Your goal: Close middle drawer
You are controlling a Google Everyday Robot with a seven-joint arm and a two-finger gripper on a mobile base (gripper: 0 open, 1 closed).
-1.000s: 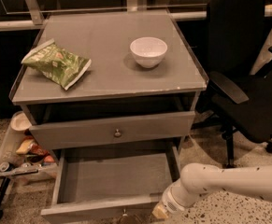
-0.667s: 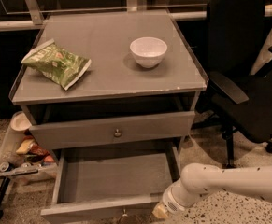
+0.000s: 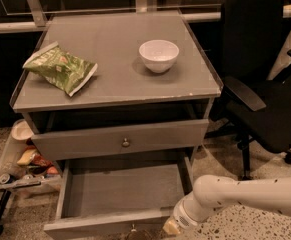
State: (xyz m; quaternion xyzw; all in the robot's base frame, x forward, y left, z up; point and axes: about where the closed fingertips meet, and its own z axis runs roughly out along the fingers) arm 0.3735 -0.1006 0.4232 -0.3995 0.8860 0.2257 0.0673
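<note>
A grey cabinet stands in the middle of the room. Its middle drawer (image 3: 125, 191) is pulled far out toward the viewer, low in the scene, with its bare grey inside open to view. The robot's white arm (image 3: 255, 196) reaches in from the right. The end effector (image 3: 172, 227) sits low at the right end of that drawer's front, touching it or just beside it; I cannot tell which, nor whether it is released or clenched. Above, the upper drawer (image 3: 120, 140), with a round knob, stands slightly out. The counter (image 3: 120, 84) carries a green snack bag (image 3: 60, 67) and a white bowl (image 3: 158, 55).

The step in hand looks like setting up the push, since the drawer is not yet closed. The next move calls for firm contact on the front and a straight push inward. Because the contact is off-centre, the push must stay square or the drawer may skew.
</note>
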